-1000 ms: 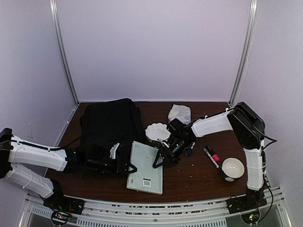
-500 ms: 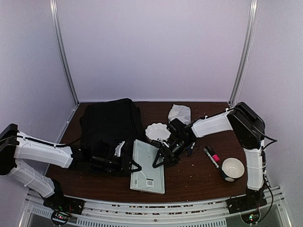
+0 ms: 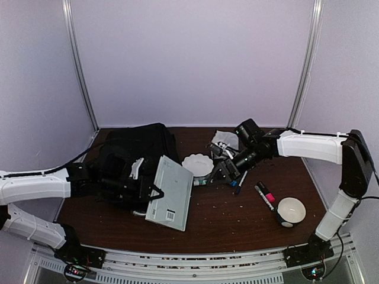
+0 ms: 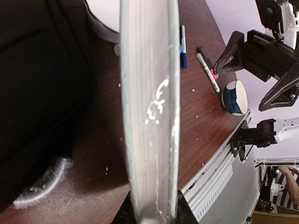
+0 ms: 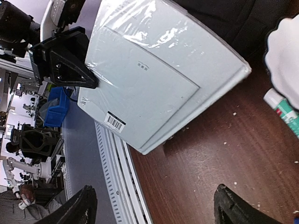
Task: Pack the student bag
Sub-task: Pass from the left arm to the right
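The student bag (image 3: 133, 155) is a large black backpack lying at the back left; it also shows in the left wrist view (image 4: 42, 93) and the right wrist view (image 5: 233, 18). My left gripper (image 3: 153, 193) is shut on the left edge of a pale grey plastic-wrapped book (image 3: 172, 192) and holds it tilted up in front of the bag. The left wrist view shows the book's edge (image 4: 149, 116) clamped between the jaws (image 4: 152, 217). My right gripper (image 3: 228, 171) is open and empty, hovering right of the book (image 5: 159, 79), with its fingers wide apart (image 5: 156, 210).
A white scalloped dish (image 3: 198, 164) and a crumpled white wrapper (image 3: 225, 141) lie behind the right gripper. A blue pen (image 3: 240, 180), a black marker with a pink band (image 3: 265, 195) and a white bowl (image 3: 290, 210) lie at the right. The metal front rail (image 3: 207, 260) borders the table.
My left gripper has lifted the book off the table, tilted it up and drawn it left toward the bag. My right gripper has drawn away from the book's right edge, back and to the right.
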`<action>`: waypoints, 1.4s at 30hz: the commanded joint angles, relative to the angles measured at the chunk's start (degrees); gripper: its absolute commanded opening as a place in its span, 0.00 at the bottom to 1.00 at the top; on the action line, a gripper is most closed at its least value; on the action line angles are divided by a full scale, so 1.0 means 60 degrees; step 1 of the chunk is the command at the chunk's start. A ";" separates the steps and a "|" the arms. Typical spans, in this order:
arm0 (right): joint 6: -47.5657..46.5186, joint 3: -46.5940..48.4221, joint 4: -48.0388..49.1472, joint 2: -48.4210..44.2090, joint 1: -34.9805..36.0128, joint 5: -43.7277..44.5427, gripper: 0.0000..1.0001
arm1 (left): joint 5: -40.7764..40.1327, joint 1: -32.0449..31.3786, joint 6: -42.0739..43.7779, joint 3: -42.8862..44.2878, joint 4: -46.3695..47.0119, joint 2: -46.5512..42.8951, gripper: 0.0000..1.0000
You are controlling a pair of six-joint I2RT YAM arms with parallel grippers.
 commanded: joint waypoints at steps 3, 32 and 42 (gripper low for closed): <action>0.0062 0.0372 0.0534 -0.0619 -0.1220 0.0025 0.87 | -0.0130 0.0938 0.1605 0.2015 0.1257 -0.0110 0.00; 1.0467 -0.0992 1.3756 0.0202 -0.0793 -0.1708 0.86 | 0.1595 0.2219 0.0508 0.2849 0.7042 0.0463 0.00; 1.1036 -0.1347 1.4693 -0.0071 0.0050 -0.1864 0.67 | 0.1751 0.2230 -0.0244 0.2433 0.8308 0.0723 0.00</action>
